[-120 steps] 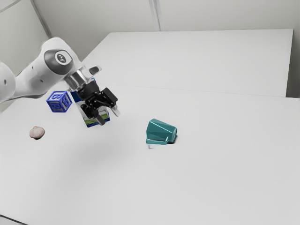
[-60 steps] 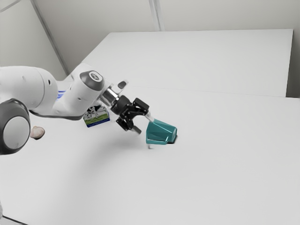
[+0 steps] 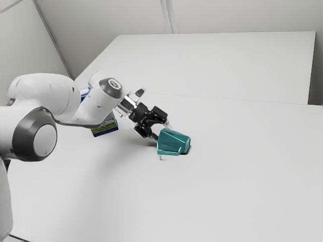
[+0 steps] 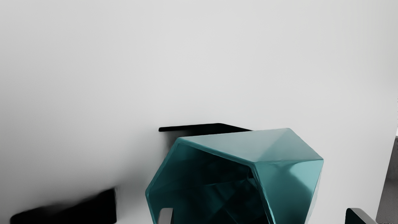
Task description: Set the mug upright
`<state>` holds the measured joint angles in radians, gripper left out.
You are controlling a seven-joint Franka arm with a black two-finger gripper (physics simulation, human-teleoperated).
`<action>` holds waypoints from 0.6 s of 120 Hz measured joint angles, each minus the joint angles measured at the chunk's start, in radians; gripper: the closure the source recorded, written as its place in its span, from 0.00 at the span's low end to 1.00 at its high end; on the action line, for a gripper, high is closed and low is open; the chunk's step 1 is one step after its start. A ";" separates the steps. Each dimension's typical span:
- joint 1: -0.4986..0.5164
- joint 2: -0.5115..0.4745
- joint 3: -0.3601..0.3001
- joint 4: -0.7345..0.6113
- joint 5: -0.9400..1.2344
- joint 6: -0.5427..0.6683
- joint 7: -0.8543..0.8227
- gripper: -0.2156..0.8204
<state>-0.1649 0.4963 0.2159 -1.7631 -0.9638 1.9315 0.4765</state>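
Mug [image 3: 174, 142] on its side on the tabletop [image 3: 227, 196], mouth toward the arm [image 3: 53, 96], base toward the exterior view's right. Upright pose not met, then; as we judge it, the turning is all to be achieved from this pose.

Fingers [image 4: 166, 216] open, set wide, right at the mug's mouth end. In the wrist view one tip lies across the dark opening, the other outside the wall, with a gap to it. We cannot tell whether the nearer tip reaches inside the rim. No grip that we can see.

Position looks good for taking the wall between the fingers. Left to do, in our judgement: get a hold, swing the mouth upward, bring the base flat to the tabletop, let go with the mug standing.

Box [image 3: 105, 126] partly behind the arm, well apart from the mug.
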 joint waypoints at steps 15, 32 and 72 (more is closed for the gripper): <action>-0.003 -0.012 -0.014 -0.016 -0.028 0.001 0.013 0.21; -0.005 -0.026 -0.026 -0.046 -0.054 0.004 0.021 0.29; -0.006 -0.073 -0.054 -0.058 -0.063 0.008 0.010 0.72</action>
<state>-0.1710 0.4233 0.1618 -1.8214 -1.0272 1.9397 0.4868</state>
